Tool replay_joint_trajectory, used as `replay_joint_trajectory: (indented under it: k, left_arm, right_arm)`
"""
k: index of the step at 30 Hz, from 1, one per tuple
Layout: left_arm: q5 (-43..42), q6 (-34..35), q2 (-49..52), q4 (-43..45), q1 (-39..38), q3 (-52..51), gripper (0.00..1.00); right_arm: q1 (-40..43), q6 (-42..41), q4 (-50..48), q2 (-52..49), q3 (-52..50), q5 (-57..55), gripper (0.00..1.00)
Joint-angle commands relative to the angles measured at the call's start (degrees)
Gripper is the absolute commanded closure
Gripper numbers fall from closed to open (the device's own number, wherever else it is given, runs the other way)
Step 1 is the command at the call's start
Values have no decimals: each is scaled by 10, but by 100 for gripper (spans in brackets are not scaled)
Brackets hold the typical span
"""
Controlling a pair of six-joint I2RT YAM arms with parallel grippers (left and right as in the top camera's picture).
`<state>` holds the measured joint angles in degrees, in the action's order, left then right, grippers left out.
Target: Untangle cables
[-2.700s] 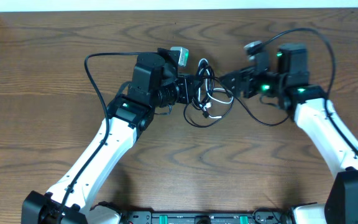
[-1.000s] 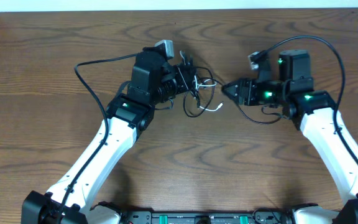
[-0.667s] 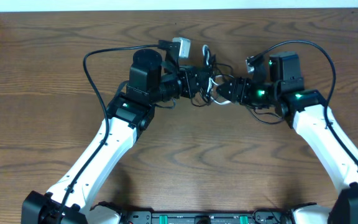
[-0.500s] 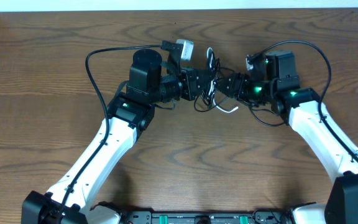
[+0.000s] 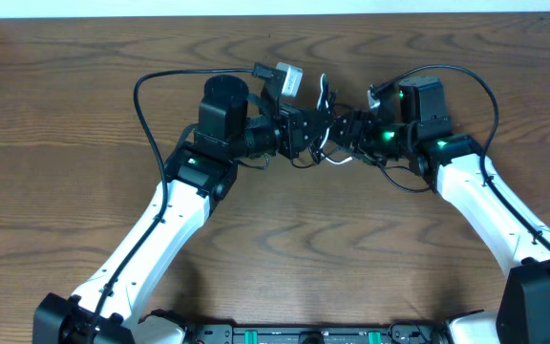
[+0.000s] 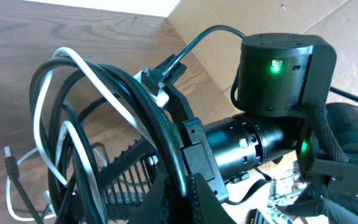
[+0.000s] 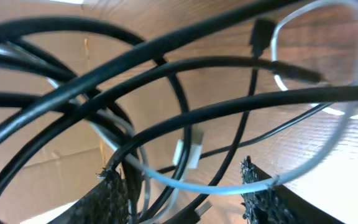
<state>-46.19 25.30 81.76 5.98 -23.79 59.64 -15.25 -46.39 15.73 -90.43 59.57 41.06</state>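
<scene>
The cables [image 5: 321, 139] form one tangled bunch of black loops with a white cord, held up between the two grippers at the back middle of the table. My left gripper [image 5: 306, 134] is shut on a black cable [image 6: 166, 134] of the bunch, and the white cord [image 6: 73, 62] arcs over the loops. My right gripper [image 5: 344, 132] has come in from the right and stands open. Its fingers [image 7: 114, 199] are wide apart, with several black strands [image 7: 185, 118] and the pale cord [image 7: 229, 185] running between them. A small plug [image 7: 263, 30] hangs behind.
The wooden table [image 5: 275, 239] runs to a white strip at the back. Each arm's own thick black wire loops out, left [image 5: 141, 96] and right [image 5: 490, 91]. The right arm's wrist housing [image 6: 281, 62] with a green light sits close to my left gripper.
The right gripper has moved left into the bunch, so both grippers now meet at the back middle. The left gripper has turned and shifted a little right, still shut on the cables.
</scene>
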Motion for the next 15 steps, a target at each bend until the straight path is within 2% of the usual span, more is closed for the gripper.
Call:
replay_joint_trajectory:
  k: [1,4,7,15]
  left_arm:
    - [-12,-28,-4,3,-2,5,93]
    - [-12,-27,-4,8,-2,5,93]
    - [-16,0,-4,21,-2,5,92]
    - [-121,34,-4,73,-2,5,93]
  right_arm:
    - [0,-7,1,-6,-4,30,42]
    - [-10,-7,-3,-7,-4,8,41]
    - [-28,-7,3,-7,-4,-75,42]
    - [-50,-8,27,-15,-4,-249,52]
